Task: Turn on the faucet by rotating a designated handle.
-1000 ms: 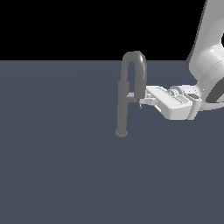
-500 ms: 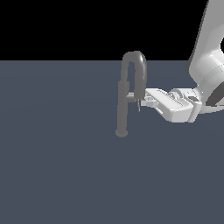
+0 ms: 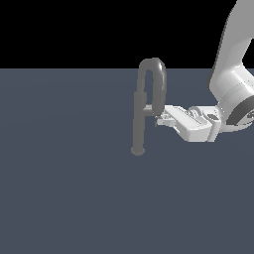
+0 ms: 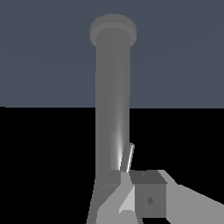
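Note:
The faucet (image 3: 139,119) is a slim grey post on a small round foot (image 3: 138,150), with an inverted-U gooseneck top (image 3: 153,64). Its short lighter side stub (image 3: 149,107) points to the exterior view's right. My gripper (image 3: 158,119) reaches in from that right, with its fingertips just below and beside the stub, close to the gooseneck's hanging end. In the wrist view the post (image 4: 113,100) runs up to the foot (image 4: 113,29). The light stub (image 4: 127,157) lies just ahead of one finger (image 4: 148,199). The other finger is not clearly visible.
The faucet stands on a flat dark blue-grey floor (image 3: 64,188). My white arm (image 3: 233,84) comes down from the exterior view's upper right. Behind the floor is only black background.
My gripper has crept slightly down and toward the exterior view's left, closer to the faucet's stub. The faucet looks unchanged.

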You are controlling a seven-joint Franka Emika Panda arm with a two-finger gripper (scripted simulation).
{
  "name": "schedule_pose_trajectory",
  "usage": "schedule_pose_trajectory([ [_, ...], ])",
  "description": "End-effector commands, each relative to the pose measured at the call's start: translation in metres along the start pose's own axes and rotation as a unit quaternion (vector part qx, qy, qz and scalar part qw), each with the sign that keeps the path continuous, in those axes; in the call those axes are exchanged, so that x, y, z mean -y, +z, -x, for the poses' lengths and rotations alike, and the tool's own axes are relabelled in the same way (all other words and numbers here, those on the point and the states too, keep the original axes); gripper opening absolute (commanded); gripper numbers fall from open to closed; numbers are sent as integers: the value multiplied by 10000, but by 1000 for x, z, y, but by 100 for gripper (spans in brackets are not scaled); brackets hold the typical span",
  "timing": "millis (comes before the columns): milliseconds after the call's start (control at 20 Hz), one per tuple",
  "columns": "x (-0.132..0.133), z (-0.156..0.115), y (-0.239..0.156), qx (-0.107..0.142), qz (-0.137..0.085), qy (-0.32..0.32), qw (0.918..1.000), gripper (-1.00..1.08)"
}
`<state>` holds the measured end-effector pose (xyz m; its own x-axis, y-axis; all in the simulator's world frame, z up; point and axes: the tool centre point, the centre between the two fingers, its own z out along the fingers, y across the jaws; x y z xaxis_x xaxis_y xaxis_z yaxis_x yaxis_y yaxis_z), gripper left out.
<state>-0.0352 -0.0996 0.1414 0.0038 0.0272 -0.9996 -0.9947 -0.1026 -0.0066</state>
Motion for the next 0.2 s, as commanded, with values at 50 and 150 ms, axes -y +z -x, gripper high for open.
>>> schedule_pose_trajectory([
  [50,20,-23,5,-117,-110,27,9999,-100],
  [150,22,-26,5,-126,-120,41,9998,-100],
])
